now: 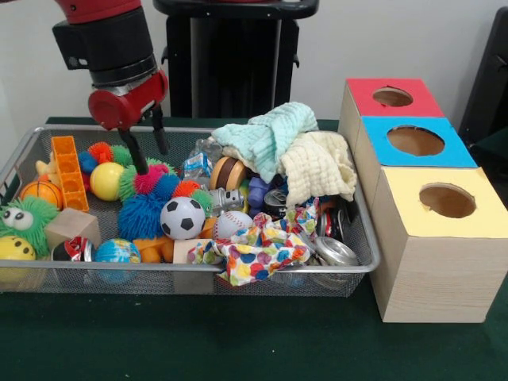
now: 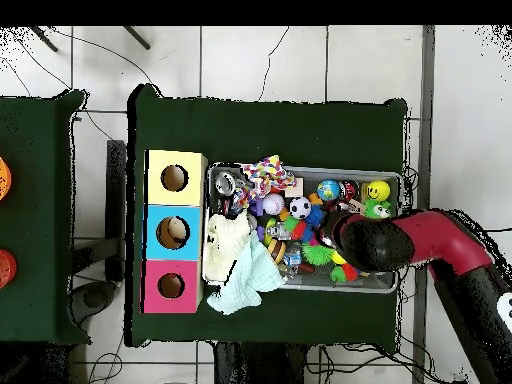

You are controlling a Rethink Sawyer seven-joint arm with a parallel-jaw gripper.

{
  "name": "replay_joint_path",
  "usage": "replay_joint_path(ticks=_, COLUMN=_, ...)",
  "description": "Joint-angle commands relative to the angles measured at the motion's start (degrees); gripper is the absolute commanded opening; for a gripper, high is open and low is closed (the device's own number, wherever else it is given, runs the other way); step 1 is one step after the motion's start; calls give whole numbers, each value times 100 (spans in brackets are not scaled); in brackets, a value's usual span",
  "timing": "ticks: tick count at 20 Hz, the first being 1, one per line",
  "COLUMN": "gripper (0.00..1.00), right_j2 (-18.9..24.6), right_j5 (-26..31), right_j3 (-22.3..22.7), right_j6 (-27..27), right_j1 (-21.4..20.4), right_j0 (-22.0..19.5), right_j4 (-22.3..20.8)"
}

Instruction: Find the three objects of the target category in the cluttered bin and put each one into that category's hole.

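Observation:
The wire mesh bin (image 1: 95, 267) is full of mixed toys. My gripper (image 1: 153, 159) hangs over its back left part, open and empty, with one black finger (image 1: 135, 155) reaching down to a spiky multicoloured caterpillar toy (image 1: 151, 182). An orange soft shape (image 1: 152, 249), maybe the orange plush, lies half hidden under a blue spiky ball (image 1: 141, 216). A pale yellowish toy (image 1: 45, 167) peeks out behind an orange block (image 1: 67, 171). In the overhead view the arm (image 2: 365, 241) covers the gripper. A tan shape shows inside the blue box's hole (image 2: 176, 232).
Three boxes stand right of the bin, with red (image 1: 393, 97), blue (image 1: 417, 141) and yellow (image 1: 446, 202) tops. A mint cloth (image 1: 266, 131), a cream cloth (image 1: 317, 167) and a dotted cloth (image 1: 254, 254) cover the bin's right half. A soccer ball (image 1: 182, 217) and a green fuzzy ball (image 1: 24, 218) lie in front.

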Motion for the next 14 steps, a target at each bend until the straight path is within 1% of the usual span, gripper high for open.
replay_joint_path(ticks=1, gripper=100, right_j2=59, right_j5=597, right_j3=109, right_j6=-1651, right_j1=61, right_j0=-11, right_j4=142)
replay_joint_path(ticks=3, gripper=100, right_j2=50, right_j5=416, right_j3=156, right_j6=-1402, right_j1=21, right_j0=-115, right_j4=194)
replay_joint_path(ticks=4, gripper=100, right_j2=23, right_j5=209, right_j3=220, right_j6=-1048, right_j1=-49, right_j0=-210, right_j4=236)
replay_joint_path(ticks=5, gripper=100, right_j2=6, right_j5=-161, right_j3=366, right_j6=-524, right_j1=-211, right_j0=-357, right_j4=250)
replay_joint_path(ticks=6, gripper=100, right_j2=-52, right_j5=-391, right_j3=487, right_j6=-113, right_j1=-324, right_j0=-436, right_j4=273)
replay_joint_path(ticks=8, gripper=100, right_j2=-187, right_j5=-625, right_j3=618, right_j6=452, right_j1=-519, right_j0=-453, right_j4=302)
replay_joint_path(ticks=10, gripper=100, right_j2=-289, right_j5=-724, right_j3=705, right_j6=761, right_j1=-681, right_j0=-448, right_j4=359)
replay_joint_path(ticks=12, gripper=100, right_j2=-427, right_j5=-980, right_j3=814, right_j6=1148, right_j1=-1002, right_j0=-383, right_j4=300)
replay_joint_path(ticks=14, gripper=100, right_j2=-654, right_j5=-1195, right_j3=882, right_j6=1590, right_j1=-1318, right_j0=-293, right_j4=276)
